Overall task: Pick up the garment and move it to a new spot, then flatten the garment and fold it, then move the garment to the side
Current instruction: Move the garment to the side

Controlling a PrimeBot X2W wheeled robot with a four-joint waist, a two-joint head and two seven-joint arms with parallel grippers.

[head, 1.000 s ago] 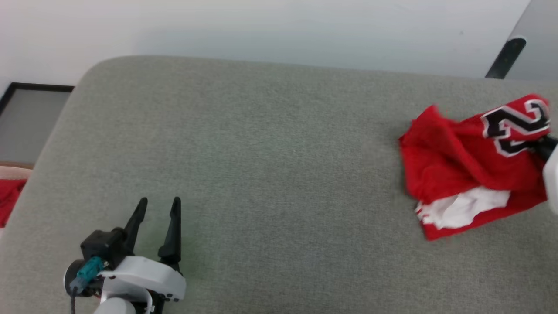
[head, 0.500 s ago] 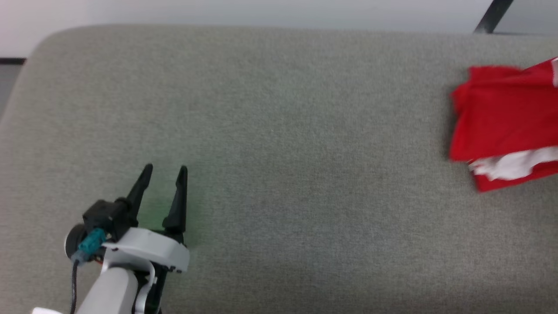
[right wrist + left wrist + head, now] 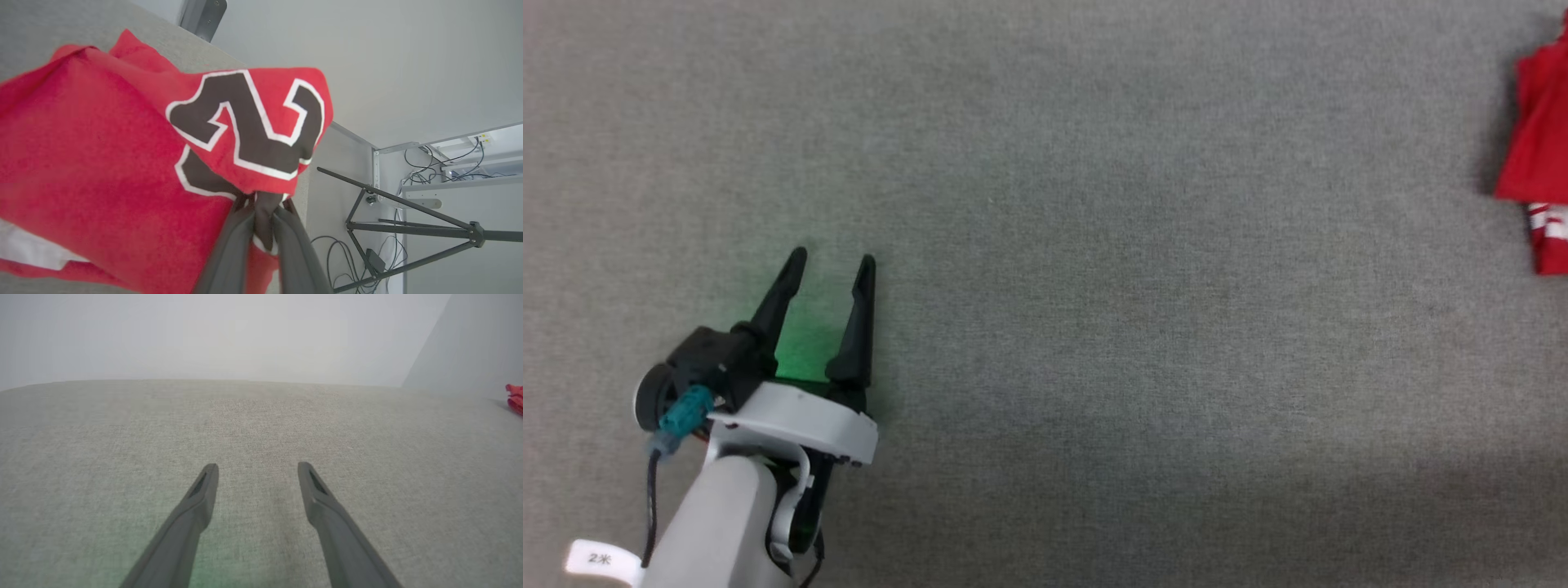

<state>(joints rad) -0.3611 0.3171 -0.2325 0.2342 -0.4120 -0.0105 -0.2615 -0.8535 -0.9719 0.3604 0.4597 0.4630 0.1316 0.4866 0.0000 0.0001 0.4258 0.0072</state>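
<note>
Head view: left end effector released, fingers spread and empty, low over the grey fabric tabletop. The red T-shirt is a sliver at the far right edge, well apart. Right wrist view gives the grip: right end effector clenched on a T-shirt fold just below the black numeral, cloth bunched and hanging over the tabletop's edge.

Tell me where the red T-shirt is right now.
The garment is at the head view's far right edge, far from the open left gripper, its fabric pinched in the right gripper.
</note>
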